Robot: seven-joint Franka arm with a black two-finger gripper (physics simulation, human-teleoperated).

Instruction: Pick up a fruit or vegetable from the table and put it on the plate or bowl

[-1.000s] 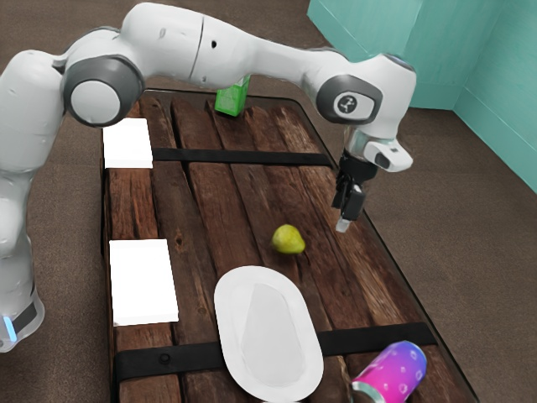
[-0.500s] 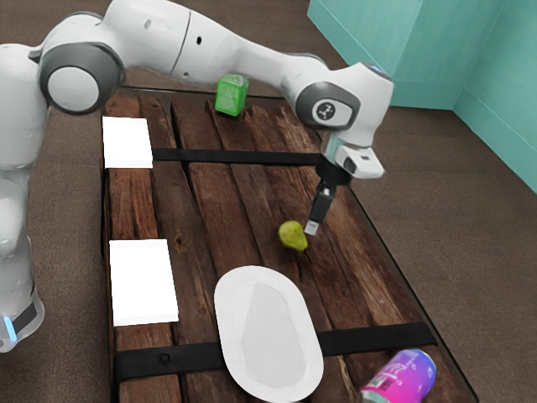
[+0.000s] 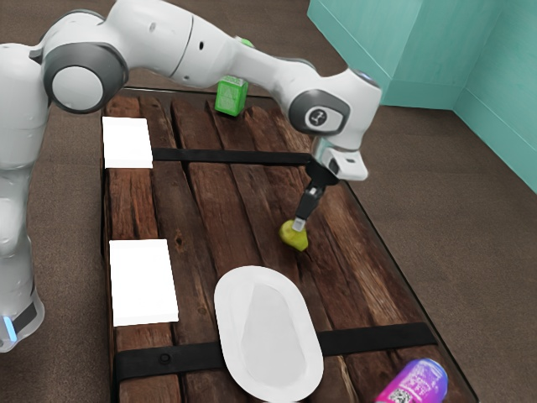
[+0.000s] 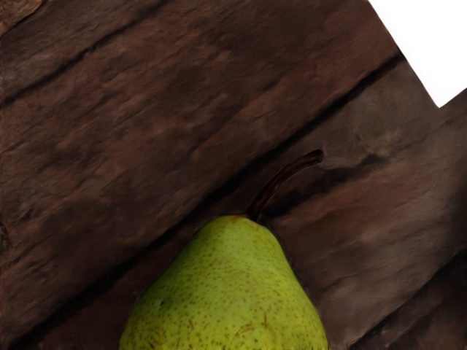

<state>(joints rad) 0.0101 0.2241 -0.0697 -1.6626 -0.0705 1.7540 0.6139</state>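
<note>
Pear (image 3: 294, 238) near plate (image 3: 268, 336): seat gripper (image 3: 296, 224) low around its wide belly before squeezing, may roll (open or closed, can't tell).

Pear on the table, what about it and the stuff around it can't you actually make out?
Pear: lower body cut off by the wrist view's edge.
Green carton: partly behind the arm, exterior view.
Colourful can: cut by the exterior view's lower edge.

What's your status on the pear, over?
Pincer low, tip at the pear. Pear on the table, short of the white plate. Nothing between pear and plate.
</note>
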